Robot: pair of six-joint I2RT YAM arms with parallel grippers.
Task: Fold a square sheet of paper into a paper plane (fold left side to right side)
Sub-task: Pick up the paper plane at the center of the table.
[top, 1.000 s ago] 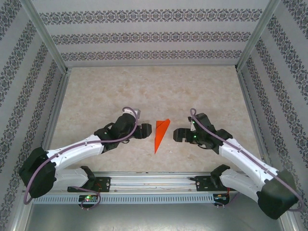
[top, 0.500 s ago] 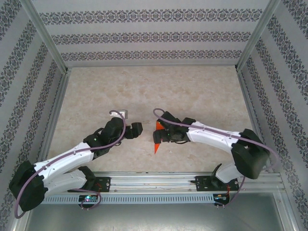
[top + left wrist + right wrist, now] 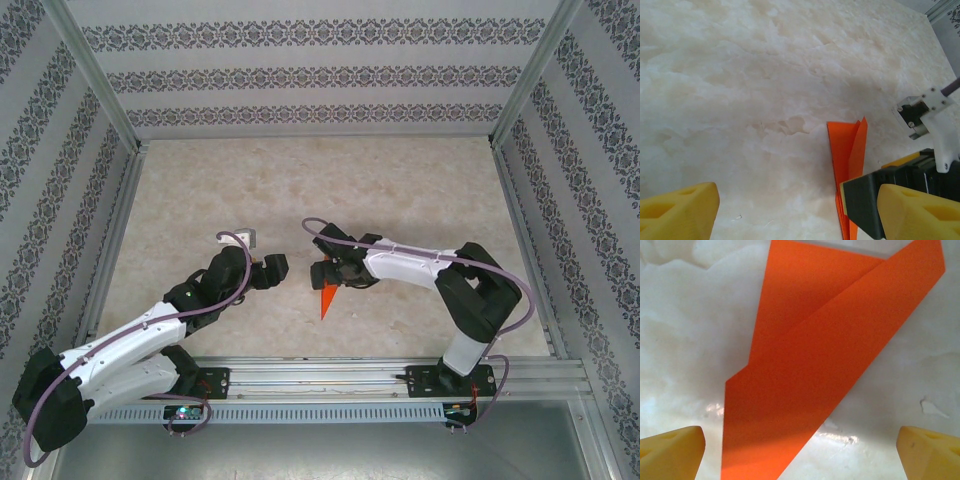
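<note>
Right end effector (image 3: 800,452), spread wide, hovers over the paper plane (image 3: 830,365); left end effector (image 3: 278,268) open less wide. Light and crease-prone, it likely wants an edge pinch.

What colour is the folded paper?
The paper is bright orange-red, clearest in the right wrist view.

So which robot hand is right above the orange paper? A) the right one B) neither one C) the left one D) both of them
A: the right gripper hangs over the orange paper, its yellow fingers spread to either side of it.
</note>
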